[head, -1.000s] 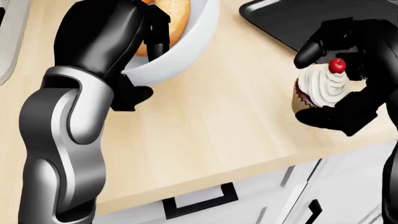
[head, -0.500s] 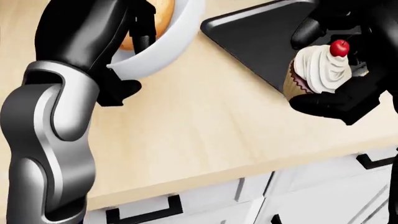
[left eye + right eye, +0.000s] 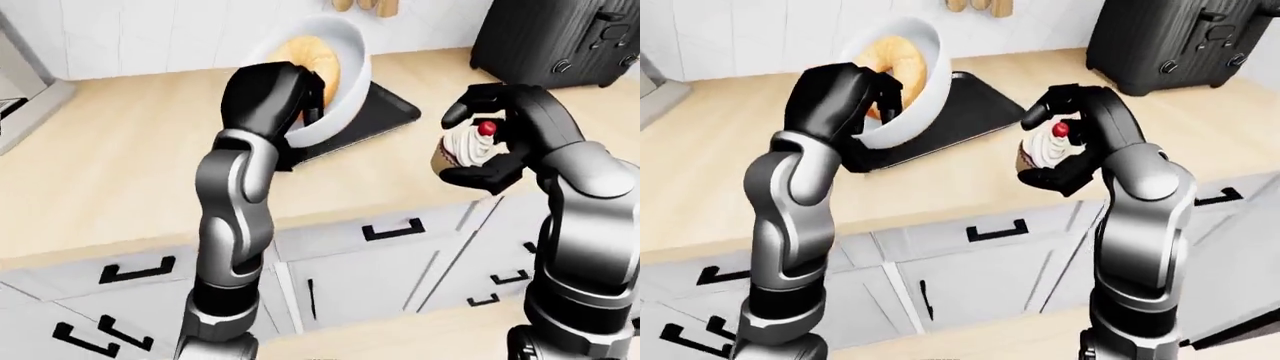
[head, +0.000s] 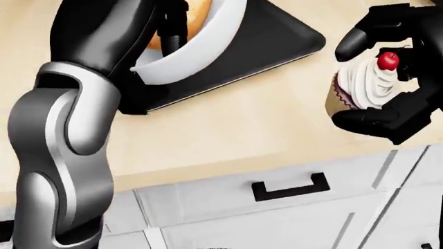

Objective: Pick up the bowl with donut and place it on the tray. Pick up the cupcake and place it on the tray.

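My left hand (image 3: 290, 94) is shut on the rim of a white bowl (image 3: 335, 79) with a glazed donut (image 3: 300, 56) inside. The bowl is lifted and tilted steeply above the left end of the black tray (image 3: 375, 112). My right hand (image 3: 485, 146) is shut on a cupcake (image 3: 465, 148) with white frosting and a red cherry (image 4: 388, 60), held in the air to the right of the tray, over the counter's near edge. In the head view the bowl (image 4: 197, 49) hangs over the tray (image 4: 270, 44).
The tray lies on a light wooden counter (image 3: 120, 172) above white drawers with black handles (image 3: 392, 230). A black appliance (image 3: 560, 34) stands at the upper right of the counter. A grey edge (image 3: 20, 105) shows at the far left.
The camera has shifted, so the tray now sits under the bowl and more drawer front shows. The bowl and the cupcake stay held in the hands.
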